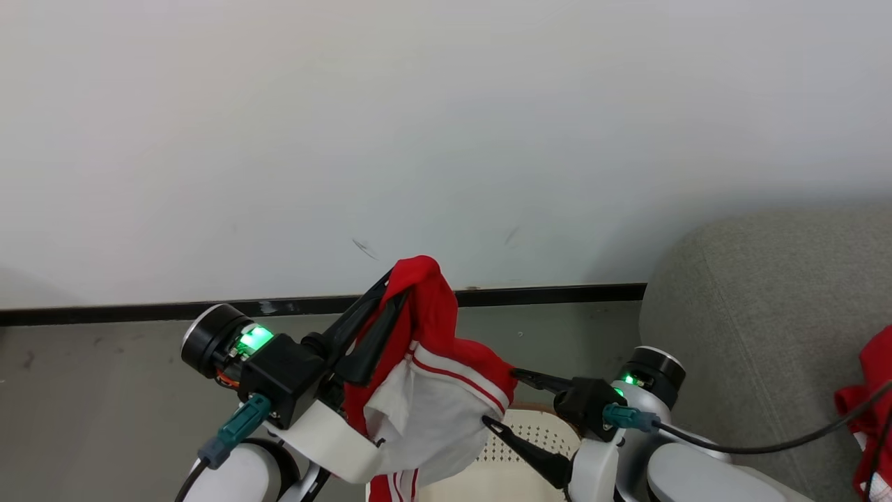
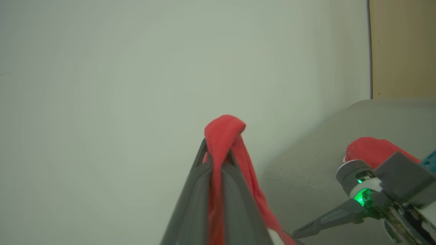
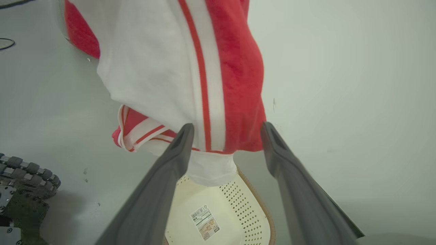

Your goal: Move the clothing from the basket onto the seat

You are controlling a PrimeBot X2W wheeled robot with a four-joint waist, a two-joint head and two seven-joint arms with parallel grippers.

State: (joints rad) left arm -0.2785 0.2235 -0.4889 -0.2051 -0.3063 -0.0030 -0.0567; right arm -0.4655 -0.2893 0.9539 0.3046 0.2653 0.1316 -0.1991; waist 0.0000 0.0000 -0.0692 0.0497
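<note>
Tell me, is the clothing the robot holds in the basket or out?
Out: the clothing hangs from the shut left gripper above the basket; its lowest tip, cannot tell.

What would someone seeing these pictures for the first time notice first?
A red-and-white garment dangles mid-picture from the shut left end effector, above the cream basket. The open right end effector flanks its lower edge, and another red garment lies on the grey sofa at right.

Soft cloth clothing (image 1: 439, 404), perforated plastic basket (image 3: 238, 207), textured fabric seat (image 1: 752, 314).
</note>
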